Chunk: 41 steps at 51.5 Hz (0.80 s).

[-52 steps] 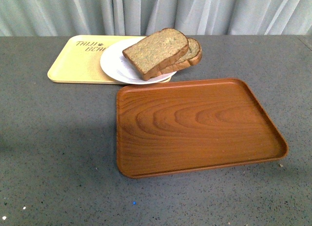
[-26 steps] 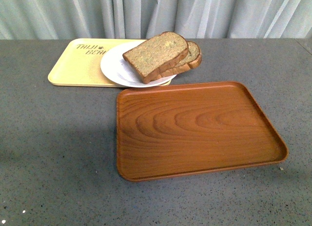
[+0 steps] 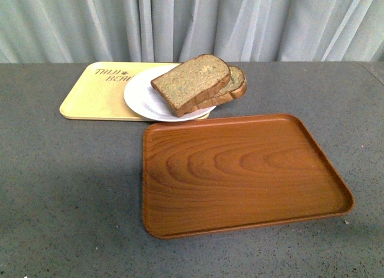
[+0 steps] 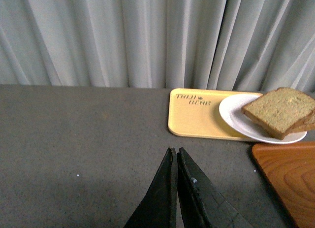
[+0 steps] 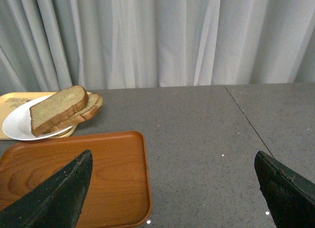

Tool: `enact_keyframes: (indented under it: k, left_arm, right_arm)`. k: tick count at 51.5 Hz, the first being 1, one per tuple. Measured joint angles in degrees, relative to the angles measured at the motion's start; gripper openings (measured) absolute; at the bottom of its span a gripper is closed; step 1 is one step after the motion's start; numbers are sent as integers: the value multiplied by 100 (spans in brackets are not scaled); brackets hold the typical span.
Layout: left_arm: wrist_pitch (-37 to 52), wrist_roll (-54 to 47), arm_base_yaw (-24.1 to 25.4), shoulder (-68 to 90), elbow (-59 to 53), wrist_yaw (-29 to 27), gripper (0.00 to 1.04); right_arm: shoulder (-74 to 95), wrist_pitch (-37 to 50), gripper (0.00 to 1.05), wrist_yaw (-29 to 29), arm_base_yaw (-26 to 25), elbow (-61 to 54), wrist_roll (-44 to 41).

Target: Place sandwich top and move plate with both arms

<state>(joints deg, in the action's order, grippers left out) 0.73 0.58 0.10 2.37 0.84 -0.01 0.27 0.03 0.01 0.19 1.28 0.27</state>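
Resting on plate [image 3: 141, 89]: sandwich top [image 3: 191, 81]; left claw [image 4: 174, 156] closed (empty); right claw [image 5: 172, 183] wide.

front view overhead, wrists low, sharing plate [image 3: 141, 89]

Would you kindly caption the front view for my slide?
Two bread slices stacked on a white plate overlapping a beige tray, behind an empty wooden tray.

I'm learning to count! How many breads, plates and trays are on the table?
Bread slices: 2, the sandwich top and a smaller slice under it
Plates: 1, the white plate
Trays: 2, the yellow tray and the brown tray
Total: 5
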Motion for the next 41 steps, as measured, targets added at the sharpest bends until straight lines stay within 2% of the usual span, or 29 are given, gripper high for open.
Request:
enact_keyframes:
  k: [12, 14, 41]
  left_arm:
    - [-76, -2, -2, -144, 0, 0, 2]
    - [-74, 0, -2, -146, 0, 0, 5]
    - [-74, 0, -2, -149, 0, 0, 91]
  right_arm:
    - [0, -2, 96, -2, 2, 0, -2]
    - [0, -2, 96, -2, 2, 0, -2]
    - [0, -2, 96, 0, 2, 0, -2]
